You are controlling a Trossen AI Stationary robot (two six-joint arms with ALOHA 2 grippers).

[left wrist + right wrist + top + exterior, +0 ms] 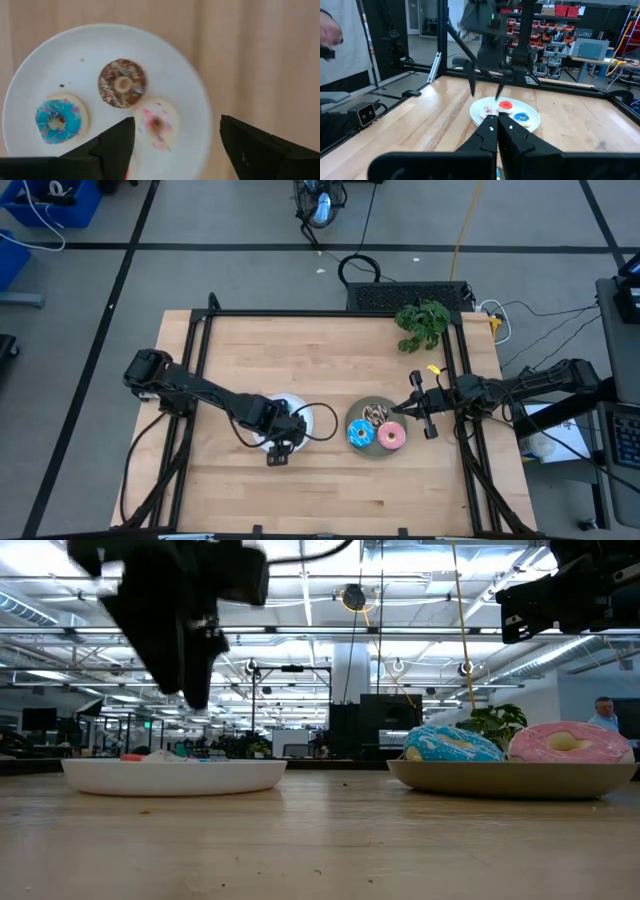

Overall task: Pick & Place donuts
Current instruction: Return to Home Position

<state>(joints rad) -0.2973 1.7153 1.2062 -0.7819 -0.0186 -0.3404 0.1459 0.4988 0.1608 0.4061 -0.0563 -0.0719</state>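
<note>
Four mini donuts lie flat on the white plate (30, 80): brown (122, 83), blue (57, 120), pale pink-white (157, 125) and red (505, 105). The grey plate (372, 452) holds the blue-iced donut (360, 435), the pink-iced donut (391, 437) and the brown drizzled donut (375, 413). My left gripper (175, 145) hangs open above the white plate, pointing down and holding nothing. My right gripper (497, 121) is shut and empty. It hovers by the grey plate's right rim (400, 412) and points toward the table's left.
A green plant (423, 323) stands at the table's far right corner. A black metal frame (330, 313) runs along the table's edges. Bare wood lies near and far of both plates. A person stands beyond the table's near edge.
</note>
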